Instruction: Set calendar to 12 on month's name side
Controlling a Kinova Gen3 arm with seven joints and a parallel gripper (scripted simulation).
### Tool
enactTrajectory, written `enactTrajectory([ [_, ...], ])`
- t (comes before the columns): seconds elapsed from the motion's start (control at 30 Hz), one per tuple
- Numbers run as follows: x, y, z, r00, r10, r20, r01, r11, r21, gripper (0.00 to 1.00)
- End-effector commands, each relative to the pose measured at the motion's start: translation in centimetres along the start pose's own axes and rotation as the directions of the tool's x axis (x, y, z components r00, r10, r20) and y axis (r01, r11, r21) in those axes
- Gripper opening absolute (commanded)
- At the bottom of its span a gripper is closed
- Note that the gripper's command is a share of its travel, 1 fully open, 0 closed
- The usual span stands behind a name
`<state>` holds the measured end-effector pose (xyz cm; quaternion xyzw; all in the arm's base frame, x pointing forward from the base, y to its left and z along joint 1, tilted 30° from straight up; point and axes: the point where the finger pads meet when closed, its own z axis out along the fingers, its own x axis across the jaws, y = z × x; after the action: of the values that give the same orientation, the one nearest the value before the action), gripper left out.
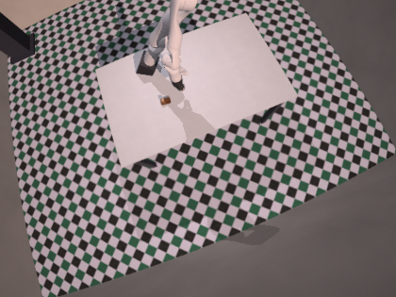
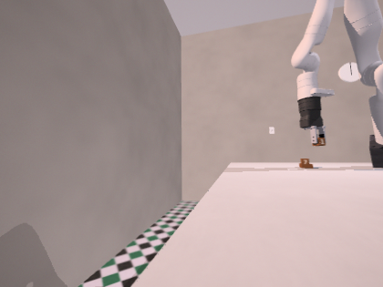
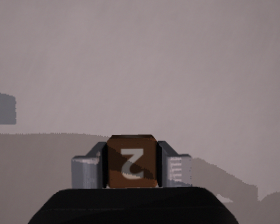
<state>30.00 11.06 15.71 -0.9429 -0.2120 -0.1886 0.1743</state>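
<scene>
Pale desk [image 1: 226, 60] [image 2: 274, 227] stretches toward us in the exterior view, its far edge carrying our tray [image 1: 165, 100] [image 2: 305, 166], with a brown block standing in it. In the top view, that tray lies nearer the desk's left edge than its right. Above the desktop, our jaws [image 1: 179, 88] [image 2: 318, 141] stand partway open, pinching a brown cube [image 2: 322, 141] [image 3: 132, 167] between both fingers. Its face toward our wrist camera bears a pale 2, upside down there. We hold it clear of desk and tray.
</scene>
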Motion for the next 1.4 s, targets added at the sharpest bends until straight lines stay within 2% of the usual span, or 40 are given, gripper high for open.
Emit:
enactTrajectory([
  [0.0,0.21,0.03,-0.34,1.000,-0.002,-0.007,0.002,1.000,-0.003,0.57],
  [1.03,0.19,0.10,-0.72,1.000,-0.021,-0.007,0.021,1.000,-0.003,0.57],
  [1.37,0.06,0.83,-0.73,0.981,-0.194,-0.006,0.193,0.981,-0.005,0.57],
])
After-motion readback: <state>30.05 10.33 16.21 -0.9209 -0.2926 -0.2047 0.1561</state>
